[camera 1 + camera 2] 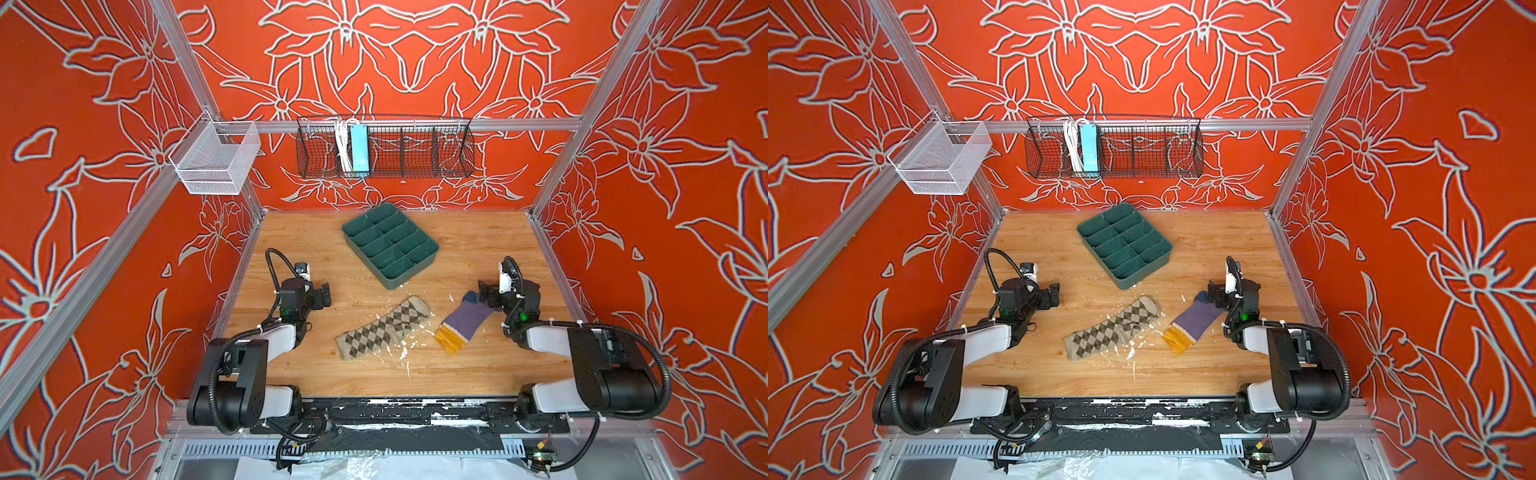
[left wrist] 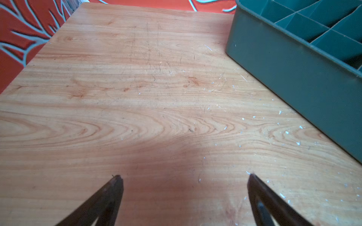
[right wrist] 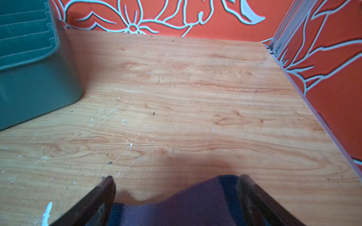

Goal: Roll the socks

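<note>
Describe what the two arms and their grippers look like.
The left arm and right arm match: black joint housings, white link shells, ribbed black cable conduit looped outside, white zip ties, a green light near each wrist. The left gripper and right gripper have dark, tapering fingers.

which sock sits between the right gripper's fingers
The short purple fabric sock with blue toe, under the right gripper; the long beige argyle sock lies apart.
</note>
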